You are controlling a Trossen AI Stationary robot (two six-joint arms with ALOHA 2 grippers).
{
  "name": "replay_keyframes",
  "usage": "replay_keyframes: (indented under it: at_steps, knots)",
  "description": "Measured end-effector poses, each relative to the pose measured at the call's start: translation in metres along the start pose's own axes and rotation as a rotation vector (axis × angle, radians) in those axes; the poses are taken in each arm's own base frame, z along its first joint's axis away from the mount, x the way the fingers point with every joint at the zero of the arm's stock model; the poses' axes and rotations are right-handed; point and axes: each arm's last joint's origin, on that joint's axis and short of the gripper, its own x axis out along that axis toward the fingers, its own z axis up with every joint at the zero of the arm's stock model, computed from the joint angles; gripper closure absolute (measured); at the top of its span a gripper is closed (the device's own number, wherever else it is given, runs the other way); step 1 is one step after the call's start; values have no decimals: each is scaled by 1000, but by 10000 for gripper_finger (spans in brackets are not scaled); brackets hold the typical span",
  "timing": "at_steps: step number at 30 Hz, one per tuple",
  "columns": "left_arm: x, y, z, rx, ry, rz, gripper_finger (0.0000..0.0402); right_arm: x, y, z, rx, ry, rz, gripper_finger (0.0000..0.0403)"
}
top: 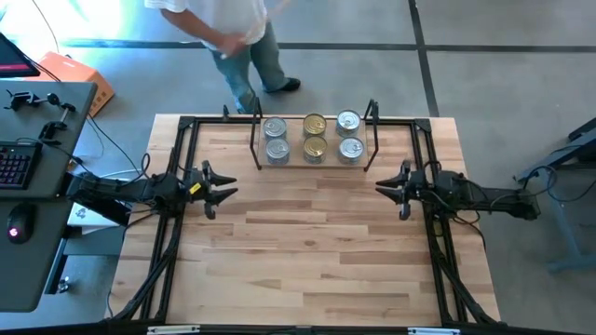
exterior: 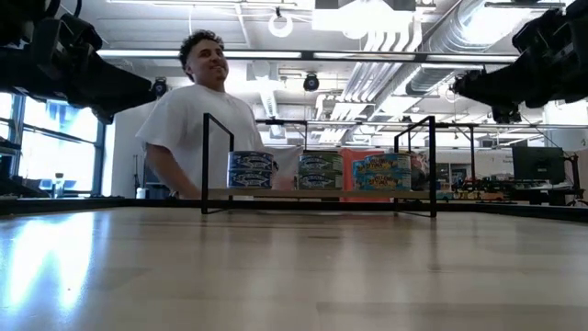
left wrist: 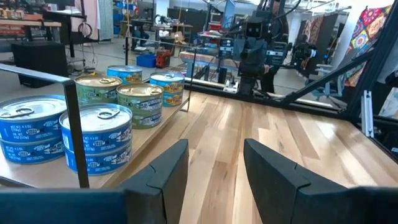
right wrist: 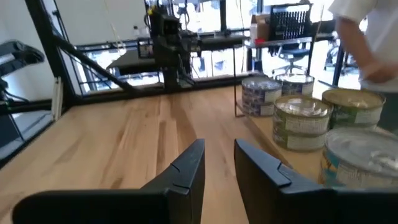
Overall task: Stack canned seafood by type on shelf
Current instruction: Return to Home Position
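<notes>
The shelf (top: 296,160) stands at the middle of the table's far edge, a light board between black wire end frames (exterior: 205,161). On it the canned seafood (top: 315,136) sits in three rows, two tins high: silver-lidded blue tins (left wrist: 99,134) at the left, gold-lidded tins (left wrist: 140,102) in the middle, and silver-lidded tins (right wrist: 301,121) at the right. My left gripper (top: 223,186) hovers open above the table's left side. My right gripper (top: 384,186) hovers open at the right with a narrower gap. Both point level toward the middle and hold nothing.
A person (top: 233,28) in a white shirt stands just beyond the far edge behind the shelf, with a hand (right wrist: 373,62) near the tins. A black frame (top: 177,167) runs round the tabletop. Bare wood (top: 307,242) lies between and in front of the arms.
</notes>
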Motion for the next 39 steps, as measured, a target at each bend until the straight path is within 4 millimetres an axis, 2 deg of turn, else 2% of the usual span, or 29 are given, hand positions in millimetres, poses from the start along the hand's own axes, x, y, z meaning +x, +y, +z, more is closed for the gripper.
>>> replay_keyframes:
  at_steps: [7, 11, 16, 23, 31, 39]
  knots:
    - [1, 0, -2, 7, 19, 3, 255, 5, 1, -6, -14, -89, 28, 324]
    - [1, 0, -2, 8, 20, 4, 255, 4, 2, -3, -22, -129, 83, 324]
    - [1, 0, -2, 8, 19, 15, 255, 5, 3, -8, -76, -67, 95, 324]
    - [1, 0, -2, 10, 19, 16, 255, 5, 3, -9, -96, -64, 94, 324]
    - [1, 0, -2, 254, 20, 18, 255, 5, 3, -9, -97, -64, 94, 324]
    - [1, 0, -2, 270, 20, 19, 255, 5, 3, -9, -97, -63, 93, 324]
